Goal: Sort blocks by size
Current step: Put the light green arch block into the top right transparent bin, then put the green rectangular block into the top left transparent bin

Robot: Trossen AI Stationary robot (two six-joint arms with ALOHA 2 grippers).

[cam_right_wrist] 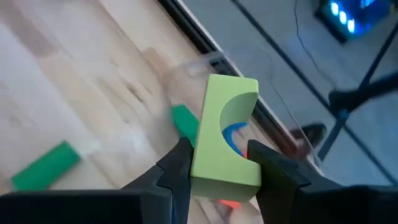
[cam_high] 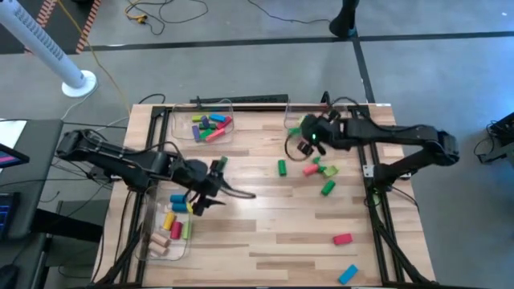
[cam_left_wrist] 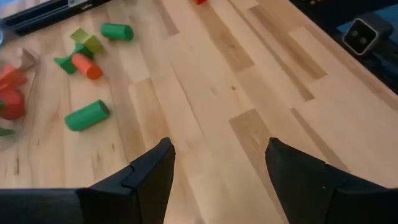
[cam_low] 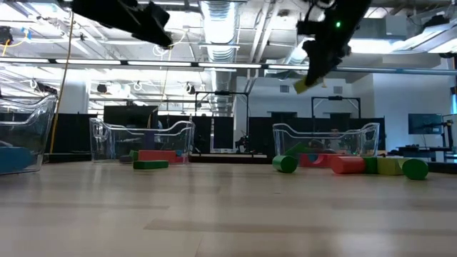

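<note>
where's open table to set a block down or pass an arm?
Free: the middle boards between the left gripper and the green cylinder, and the near strip left of the red block. Crowded: the block cluster below the right gripper, holding a green arch, and both far bins.

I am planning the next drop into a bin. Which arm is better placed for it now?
The right arm. Its hand already grips a light green arch block, raised near the far clear bin. The left hand is open and holds nothing.
</note>
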